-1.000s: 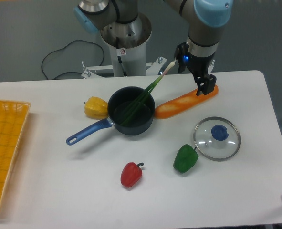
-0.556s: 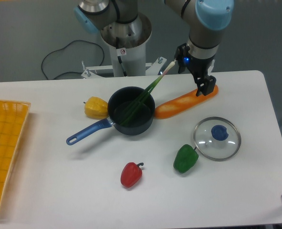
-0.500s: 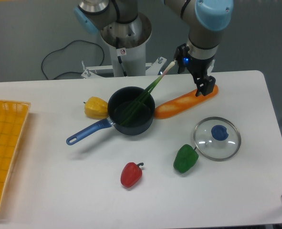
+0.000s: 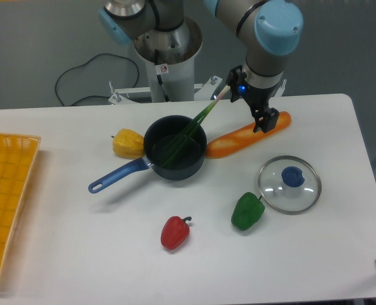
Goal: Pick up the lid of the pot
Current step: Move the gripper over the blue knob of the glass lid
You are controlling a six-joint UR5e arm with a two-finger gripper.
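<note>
Camera | fingers spread wide | pot lid apart from right-hand table edge, beside green pepper

Clear pot lid, blue knob up.

White tabletop is spanning the centre and bottom of the frame. Grey backdrop is showing at upper left; soft light is falling.

From where I stand, lid: see-through, glossy, glass or clear plastic | its knob: smooth, plastic-looking | pot: matt wall | pot handle: smooth, plastic-looking | red pepper, green pepper: waxy gloss | surface: smooth, matt
</note>
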